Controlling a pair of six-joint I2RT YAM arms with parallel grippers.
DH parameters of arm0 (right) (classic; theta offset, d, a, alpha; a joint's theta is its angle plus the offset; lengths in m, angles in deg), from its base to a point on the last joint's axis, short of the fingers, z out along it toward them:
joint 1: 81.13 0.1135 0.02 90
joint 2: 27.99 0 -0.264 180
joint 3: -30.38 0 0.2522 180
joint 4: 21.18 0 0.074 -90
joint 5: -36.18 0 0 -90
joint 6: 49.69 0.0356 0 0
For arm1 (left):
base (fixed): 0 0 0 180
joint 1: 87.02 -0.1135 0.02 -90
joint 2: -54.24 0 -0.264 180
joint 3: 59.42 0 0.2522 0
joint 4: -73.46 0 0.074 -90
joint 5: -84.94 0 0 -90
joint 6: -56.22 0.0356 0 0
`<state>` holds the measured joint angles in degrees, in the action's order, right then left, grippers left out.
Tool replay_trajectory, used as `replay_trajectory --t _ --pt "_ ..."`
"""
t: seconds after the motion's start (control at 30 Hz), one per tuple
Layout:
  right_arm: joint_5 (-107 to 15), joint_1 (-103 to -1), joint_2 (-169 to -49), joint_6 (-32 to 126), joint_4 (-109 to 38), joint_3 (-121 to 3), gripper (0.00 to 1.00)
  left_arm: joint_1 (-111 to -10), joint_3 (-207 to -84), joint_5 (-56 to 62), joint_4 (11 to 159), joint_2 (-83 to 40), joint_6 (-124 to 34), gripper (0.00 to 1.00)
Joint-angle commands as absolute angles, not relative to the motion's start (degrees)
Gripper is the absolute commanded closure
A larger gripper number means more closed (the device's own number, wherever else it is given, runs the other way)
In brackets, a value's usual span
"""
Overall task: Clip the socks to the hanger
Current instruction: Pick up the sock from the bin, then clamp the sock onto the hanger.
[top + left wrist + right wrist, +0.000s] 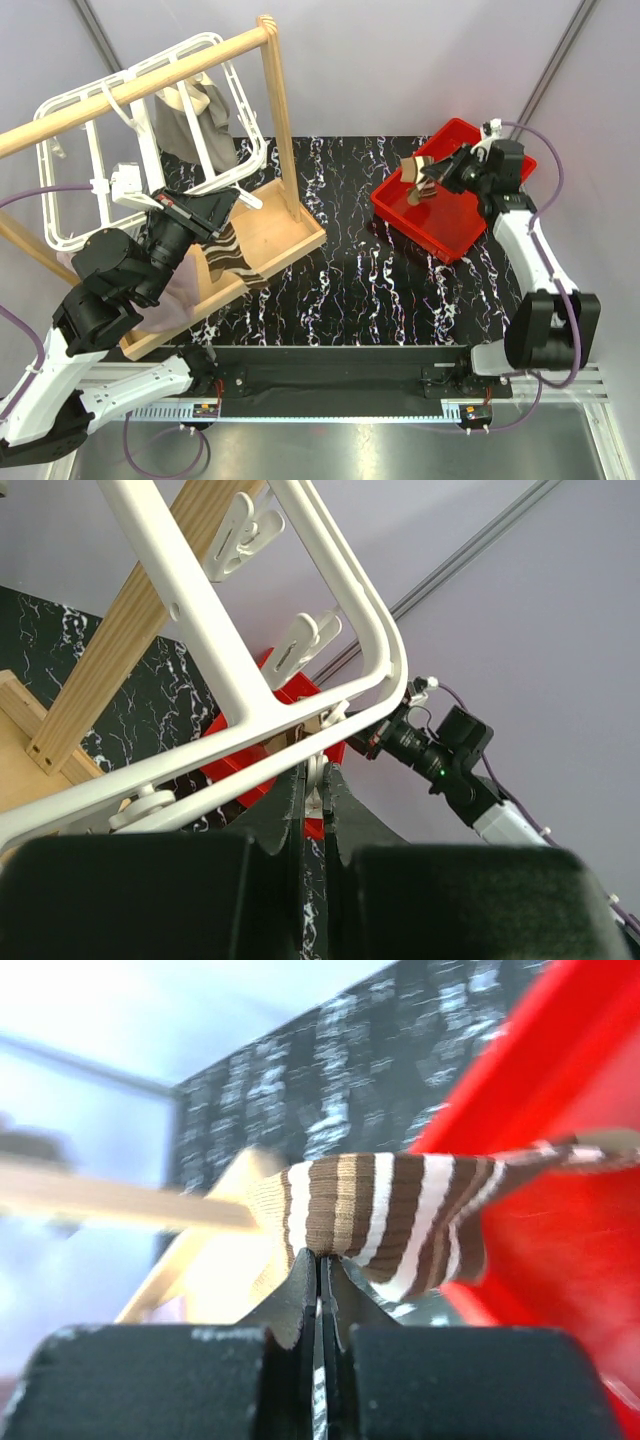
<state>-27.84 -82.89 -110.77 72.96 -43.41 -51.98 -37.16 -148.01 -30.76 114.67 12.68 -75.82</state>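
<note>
The right gripper (pixel 437 178) is pressed together on a sock (pixel 418 175), holding it above the bin (pixel 450 228) near the tabletop's (pixel 350 280) far right corner. The right wrist view shows those jaws (pixel 320 1260) closed on the sock's (pixel 380 1210) lower edge, its brown and cream stripes spread sideways, with the red bin (pixel 570 1260) wall to the right. I see nothing else in the bin.

The left gripper (pixel 222 207) sits at the hanger's (pixel 140 140) near right corner, at the left of the tabletop. Only the left wrist view shows its grip: jaws (pixel 315 780) pinched shut on a small white clip (pixel 318 785) under the hanger's (pixel 200 630) curved corner.

A second sock (pixel 238 258) hangs just below that gripper over the stand's (pixel 285 230) wooden base; what holds it is hidden. It appears in the top view only.
</note>
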Motion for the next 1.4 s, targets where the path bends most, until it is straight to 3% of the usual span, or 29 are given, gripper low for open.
replay_trajectory --t 0.0,0.17,0.33,0.7,1.07,1.37 --pt "-14.47 -82.01 -104.55 81.86 -29.79 -45.09 1.00 -37.28 -147.89 -29.58 112.10 12.84 -76.75 1.00" --pt "-11.19 -75.34 -98.40 95.74 -11.24 -34.73 1.00 -37.28 -147.71 -28.71 110.96 12.58 -77.46 1.00" --pt "-16.01 -65.33 -96.02 103.59 1.67 -30.75 1.00 -37.36 -147.45 -28.79 110.43 12.58 -78.07 1.00" --pt "-30.87 -43.00 -103.04 107.02 9.35 -39.88 1.00 -37.36 -147.36 -29.32 109.46 11.97 -79.39 1.00" --pt "-33.25 -36.22 -109.02 107.38 15.06 -44.46 1.00 -37.28 -147.45 -29.41 109.11 11.35 -79.31 1.00" --pt "-35.10 -35.87 -107.36 106.67 15.42 -43.06 1.00 -37.36 -147.28 -29.50 109.20 11.35 -79.04 1.00"
